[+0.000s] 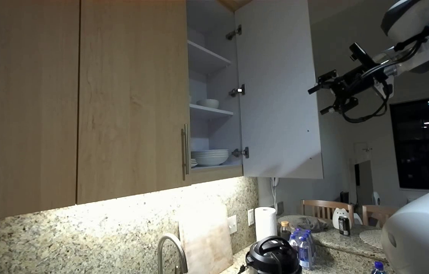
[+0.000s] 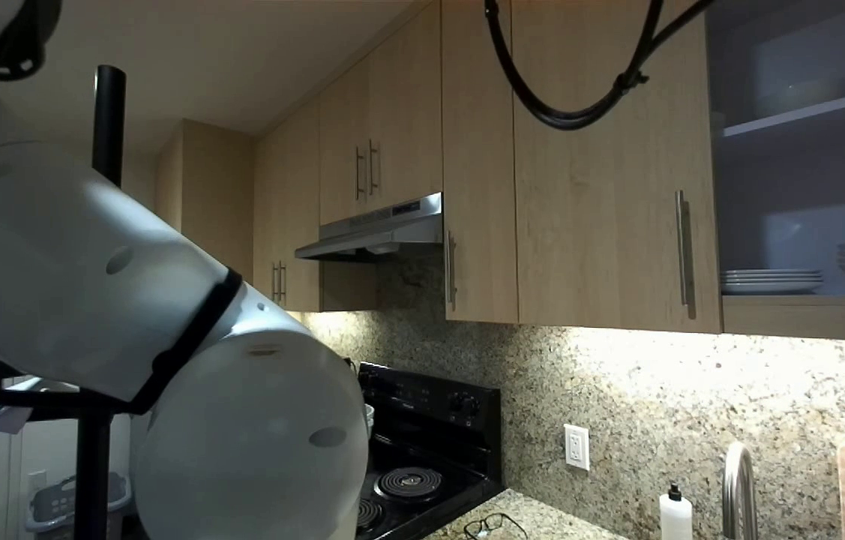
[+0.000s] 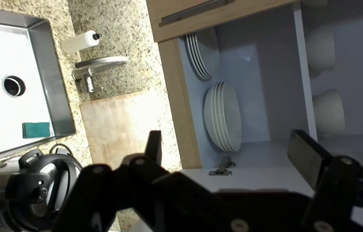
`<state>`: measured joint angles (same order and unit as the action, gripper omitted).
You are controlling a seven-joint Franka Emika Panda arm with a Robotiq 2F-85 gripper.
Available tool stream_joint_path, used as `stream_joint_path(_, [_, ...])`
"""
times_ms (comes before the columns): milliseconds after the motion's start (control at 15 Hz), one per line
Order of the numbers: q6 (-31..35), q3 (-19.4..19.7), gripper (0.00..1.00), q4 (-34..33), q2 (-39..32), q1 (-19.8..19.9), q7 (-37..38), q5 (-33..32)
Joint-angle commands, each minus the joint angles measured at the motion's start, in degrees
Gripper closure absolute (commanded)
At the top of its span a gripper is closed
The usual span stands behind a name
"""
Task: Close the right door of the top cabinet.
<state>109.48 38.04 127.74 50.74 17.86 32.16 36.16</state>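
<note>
Right door (image 1: 279, 95) is held swung out by metal hinges (image 1: 243, 90) at the right side of the top cabinet (image 1: 214, 174), fingers (image 3: 305, 159) being parted, nothing gripped, near its free edge, presumably so it can be pushed closed.

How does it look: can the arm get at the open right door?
Probably yes: the open gripper appears near the inner side of the right door, with nothing visible in the way. Its outer side is hidden, so reaching around to push is uncertain.
</note>
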Motion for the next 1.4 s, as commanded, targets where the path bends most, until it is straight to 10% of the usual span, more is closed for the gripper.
stream_joint_path(0, [-3.9, 1.3, 0.0, -0.5, -2.4, 2.1, -5.2, 3.2])
stream_joint_path(1333, [-14.9, 16.0, 0.0, -10.9, -17.3, 0.2, -15.8, 11.9])
